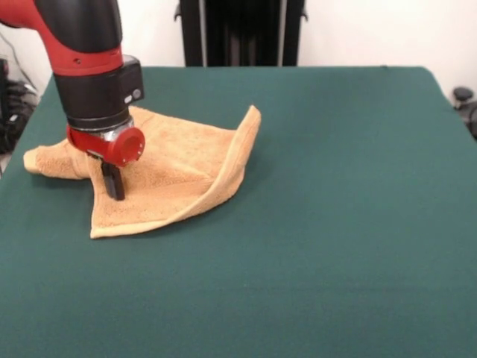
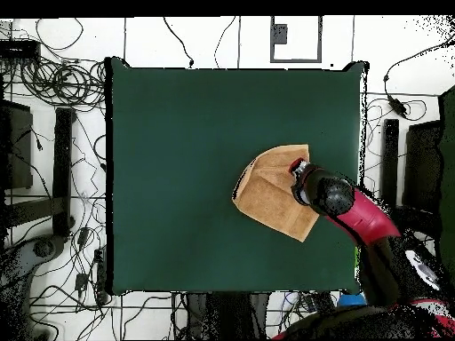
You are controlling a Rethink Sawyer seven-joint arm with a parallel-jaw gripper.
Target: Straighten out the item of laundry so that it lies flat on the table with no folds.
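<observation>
1. A white wall stands behind the dark green tabletop point(image 1: 335, 224), and from above, a tangle of cables shows on the pale floor all round it.
2. The golden-tan towel point(image 1: 179, 175) lies on the tabletop toward the robot's side and off to one flank of it, its bunched end close to the side edge.
3. The towel is not flat: one edge is curled up into a raised flap that ends in a peak, and a corner at the opposite end is bunched into a small lump.
4. From overhead the towel point(image 2: 271, 194) reads as a rough wedge, with one side rounded where the cloth is folded over.
5. The red and black arm reaches down over the towel, its thick wrist above the cloth's bunched end.
6. The claw point(image 1: 113, 186) points straight down with its dark tips on the towel's surface, just beside the bunched corner.
7. The tips look drawn together as one dark stub, so I cannot tell whether the claw is pinching any cloth.
</observation>
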